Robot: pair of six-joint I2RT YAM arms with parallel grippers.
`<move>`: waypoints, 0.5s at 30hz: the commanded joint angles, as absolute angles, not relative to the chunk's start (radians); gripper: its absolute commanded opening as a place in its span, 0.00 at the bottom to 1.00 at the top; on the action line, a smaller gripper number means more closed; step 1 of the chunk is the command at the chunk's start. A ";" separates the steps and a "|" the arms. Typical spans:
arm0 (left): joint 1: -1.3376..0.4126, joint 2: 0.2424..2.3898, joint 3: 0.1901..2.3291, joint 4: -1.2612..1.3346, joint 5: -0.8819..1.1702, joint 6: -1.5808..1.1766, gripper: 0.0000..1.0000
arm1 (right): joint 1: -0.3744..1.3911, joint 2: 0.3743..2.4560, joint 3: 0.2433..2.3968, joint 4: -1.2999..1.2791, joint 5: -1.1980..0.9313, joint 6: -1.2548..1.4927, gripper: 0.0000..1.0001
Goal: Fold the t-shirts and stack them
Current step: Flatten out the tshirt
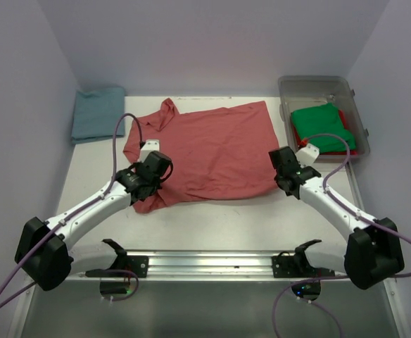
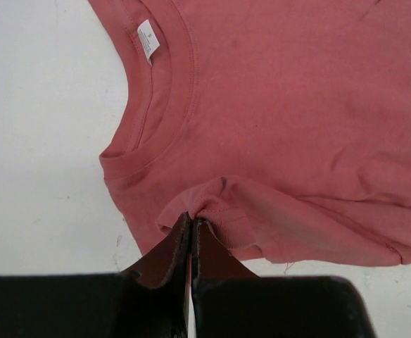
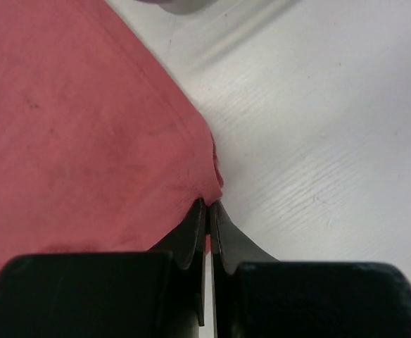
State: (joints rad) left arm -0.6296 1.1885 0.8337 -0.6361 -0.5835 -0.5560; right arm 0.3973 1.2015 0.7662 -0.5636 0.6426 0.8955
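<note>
Top external: salmon-red t-shirt (image 1: 212,151) lies spread mid-table (image 1: 212,225), neck to the left, hem to the right. The left gripper (image 1: 146,184) is on its near-left edge and the right gripper (image 1: 284,172) on its near-right corner. The teal-blue shirt (image 1: 98,113) lies folded at the far left, close beside it. The green shirt (image 1: 321,125) sits on a red shirt (image 1: 351,149) in the clear plastic bin (image 1: 318,83) at the far right. Risk, as judged: the fold would go askew if the two arms lift or travel unevenly, because the cloth between them hangs slack. The right arm's path also runs near the bin. Jaw state cannot be told from this view alone. Left wrist: the main risk here is slip, since the left gripper (image 2: 192,220) has only a small puckered bit of hem or sleeve edge just near of the collar, and a quick pull could strip it out. The white neck tag (image 2: 147,39) lies further off, inside the collar. The jaws are closed down to a hairline slit, pinching that fold of the shirt (image 2: 283,105). Right wrist: same worry, and sharper. The right gripper (image 3: 209,205) bites only the very tip of the corner, so one layer may pull free or the corner may roll under. The jaws are nearly shut with a thin gap showing, gripping the corner of the shirt (image 3: 72,127) over bare table.
</note>
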 commanded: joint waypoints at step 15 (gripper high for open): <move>-0.499 1.224 0.919 -0.583 -0.618 -0.523 0.00 | 0.258 1.687 1.120 -0.425 0.629 0.689 0.00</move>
